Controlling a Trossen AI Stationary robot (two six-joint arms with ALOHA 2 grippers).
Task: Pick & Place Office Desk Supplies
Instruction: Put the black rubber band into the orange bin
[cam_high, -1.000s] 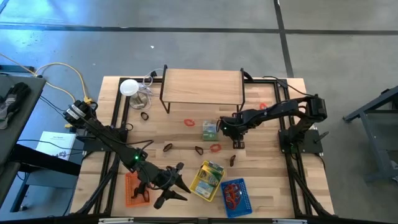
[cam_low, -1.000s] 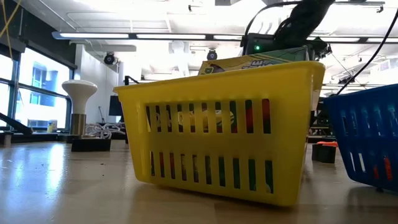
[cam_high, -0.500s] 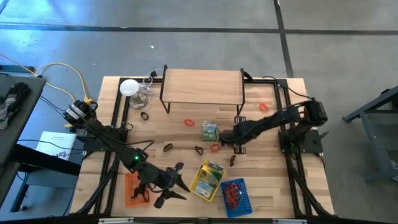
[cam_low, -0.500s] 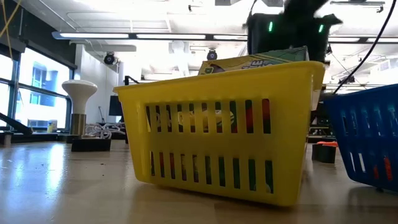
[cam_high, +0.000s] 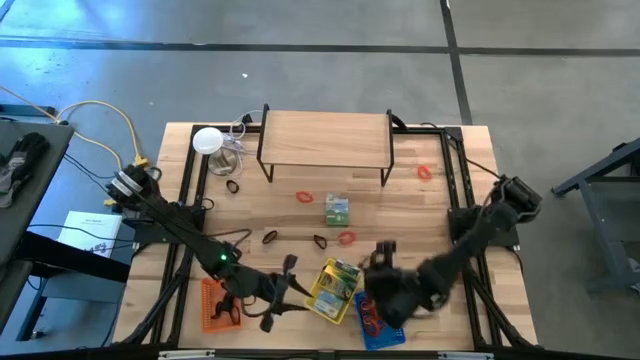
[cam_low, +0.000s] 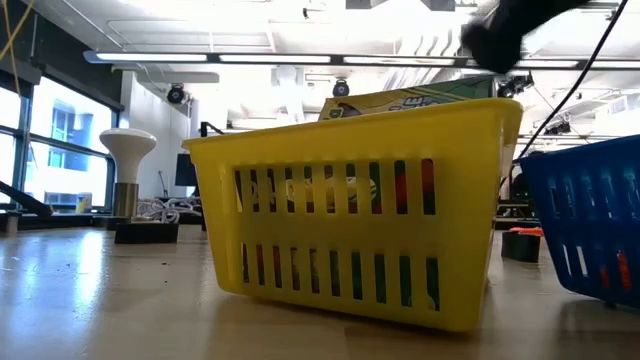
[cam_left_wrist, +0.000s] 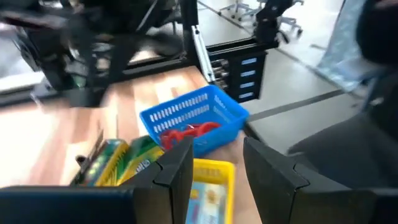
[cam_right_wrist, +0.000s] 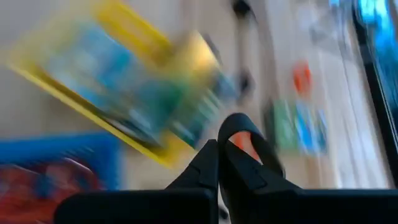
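Observation:
My right gripper (cam_high: 381, 254) hangs shut above the near side of the table, over the gap between the yellow basket (cam_high: 318, 300) and the blue basket (cam_high: 390, 322); a small black loop-shaped piece (cam_right_wrist: 245, 126) sticks out of its fingertips. My left gripper (cam_left_wrist: 217, 155) is open and holds nothing; it stands level between the orange basket (cam_high: 208, 300) and the yellow one. On the table lie red rubber bands (cam_high: 345, 238), black clip pieces (cam_high: 320, 241) and a green packet (cam_high: 337, 210). My right gripper pinches the black loop piece by its lower end (cam_right_wrist: 231, 151) between its two fingertips. The loop stands out beyond the fingertips, lifted clear of the table. The fingers slant down toward the far left. The picture is blurred, so nothing finer shows.
The blue basket holds red bands (cam_left_wrist: 186, 132); the yellow one (cam_low: 360, 220) holds green-and-yellow packs. A wooden riser (cam_high: 325, 140) stands at the far side, with a white light bulb on a metal base to its left. Black frame rails run along both table sides.
My right gripper has swung from the table's middle, beside the green packet, toward the near edge and up, ending over the yellow and blue baskets. A small black piece that lay under it is gone from the table. My left gripper has rolled a little in place.

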